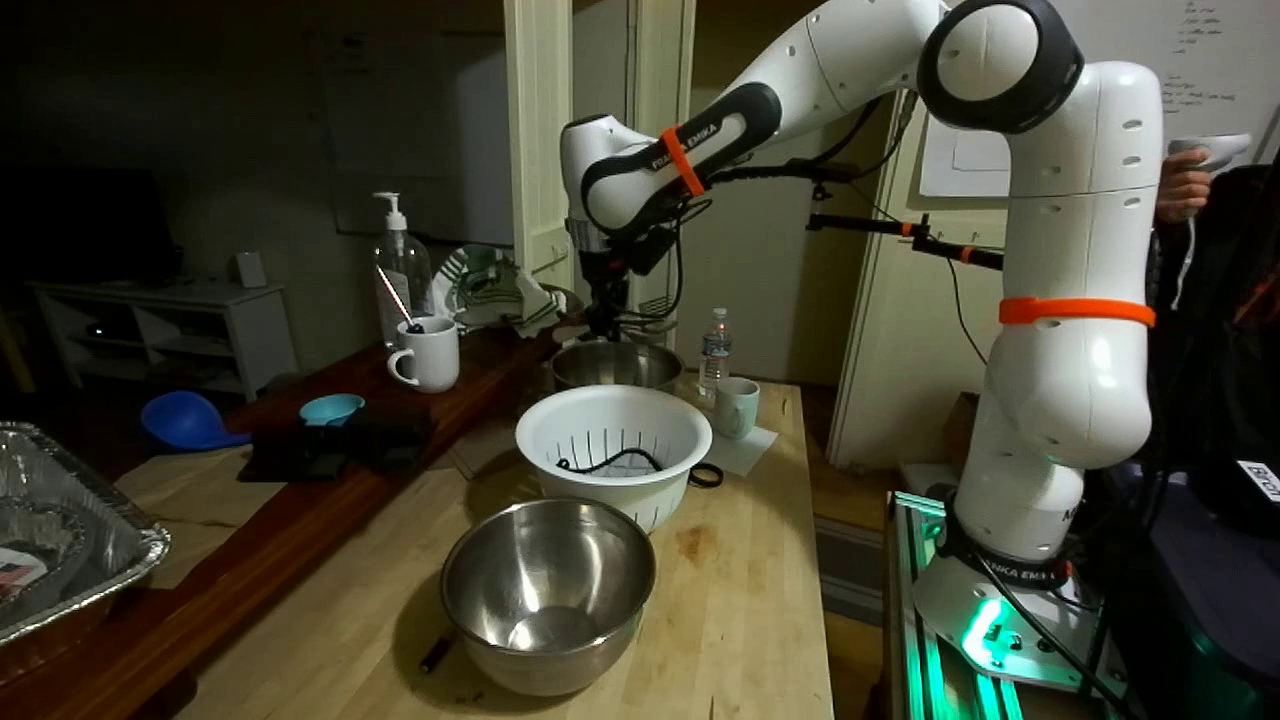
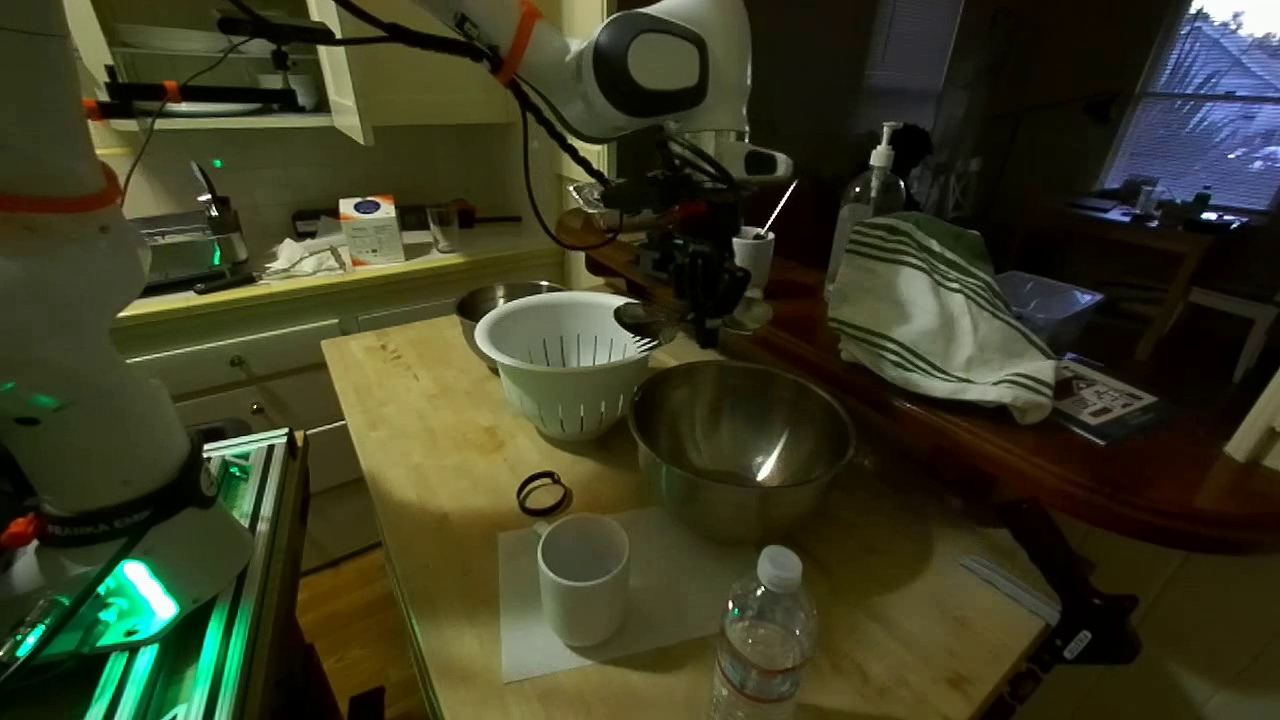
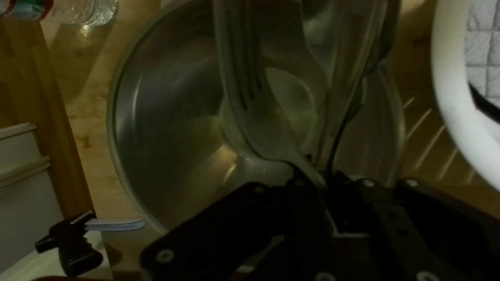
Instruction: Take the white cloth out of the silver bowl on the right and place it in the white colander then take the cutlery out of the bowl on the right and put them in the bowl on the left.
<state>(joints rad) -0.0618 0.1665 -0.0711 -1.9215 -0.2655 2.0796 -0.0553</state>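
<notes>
My gripper (image 3: 322,185) is shut on several pieces of cutlery, including a fork (image 3: 269,136) and a shiny piece (image 3: 347,78) beside it. In an exterior view, the gripper (image 2: 708,335) holds a dark spoon (image 2: 640,320) and fork tines above a silver bowl (image 2: 740,500). This bowl stands near the mug and bottle and shows below the cutlery in the wrist view (image 3: 156,128); no cutlery is visible inside it. The white colander (image 1: 614,400) stands between it and another silver bowl (image 1: 548,660). A white quilted cloth (image 3: 478,50) lies in the colander with a dark cord.
A white mug (image 2: 585,590) on paper and a water bottle (image 2: 765,640) stand beside the bowl. A black ring (image 2: 543,493) lies near the colander. A black tool (image 2: 1085,620) is at the table edge. A striped towel (image 2: 940,320) lies on a raised wooden ledge.
</notes>
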